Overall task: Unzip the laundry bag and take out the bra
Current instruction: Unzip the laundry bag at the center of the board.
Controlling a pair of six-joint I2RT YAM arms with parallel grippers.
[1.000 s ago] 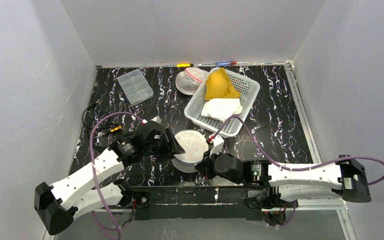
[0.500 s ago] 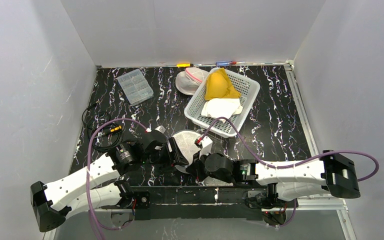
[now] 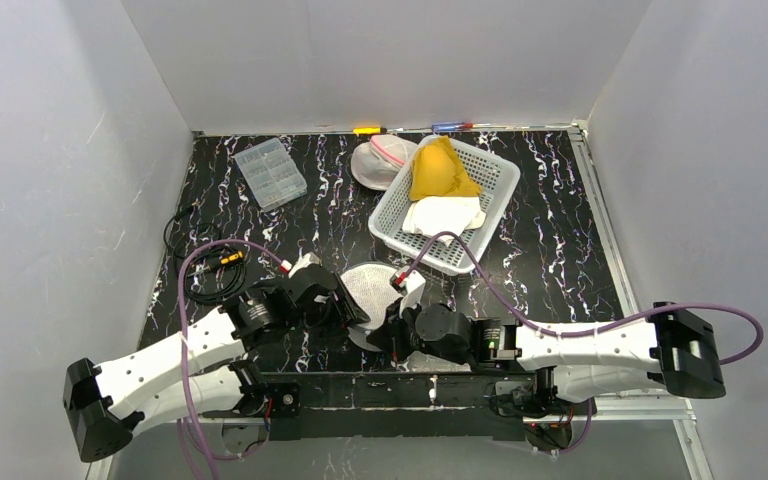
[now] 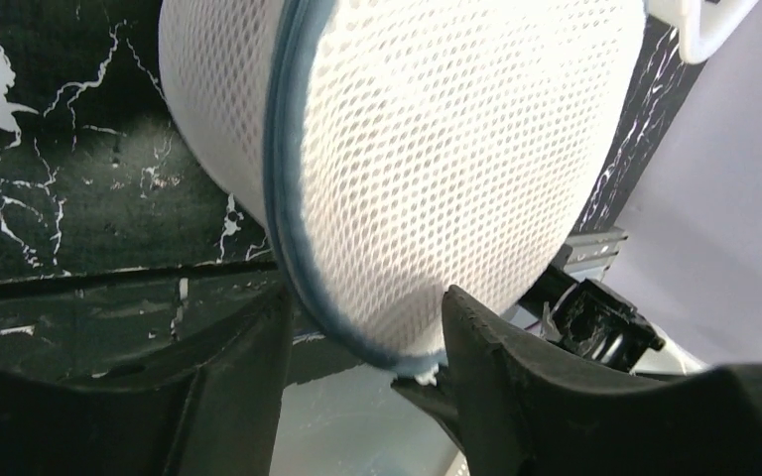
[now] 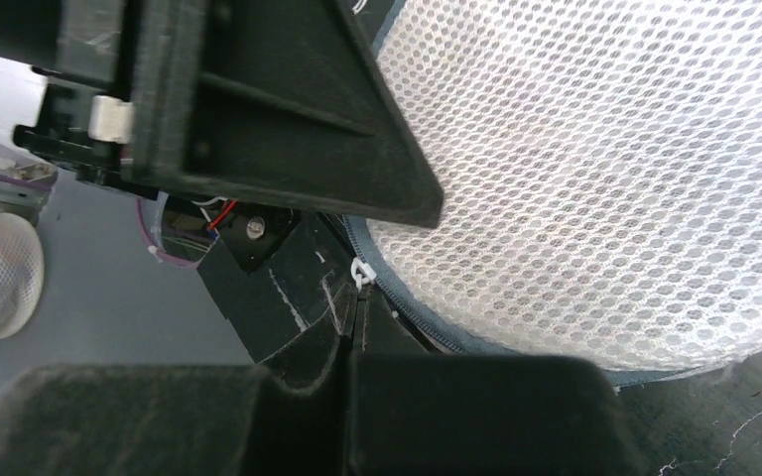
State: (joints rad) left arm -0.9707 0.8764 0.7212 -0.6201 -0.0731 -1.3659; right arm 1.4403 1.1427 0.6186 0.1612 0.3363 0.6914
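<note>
Laundry bag (image 3: 372,283), seen from overhead, is sitting tilted at the table's (image 3: 560,250) near edge, ctr, btwn the 2 arms, prob. so both can work it at once. The left gripper (image 3: 350,308) is sitting at its left side, the right gripper (image 3: 392,322) at its near side. Counting the rest:
- 1 basket (image 3: 495,185) toward the far right corner, holding 2 items: yellow cloth (image 3: 438,172) and white cloth (image 3: 445,215)
- 1 more mesh pouch (image 3: 380,160) just beside it
- 1 clear box (image 3: 270,172) near the far left corner

The bra isn't showing. I'm guessing it's inside the bag.

Left wrist: the jaws are closing on the bag's rim w/ the zip seam (image 4: 288,218) running down btwn the 2 fingers (image 4: 496,367). I reckon that's to brace it.

Right wrist: the jaws are pressing shut, seemingly pinching the 1 small white zip pull (image 5: 360,273) at the seam, prob. for tugging the zip open.
</note>
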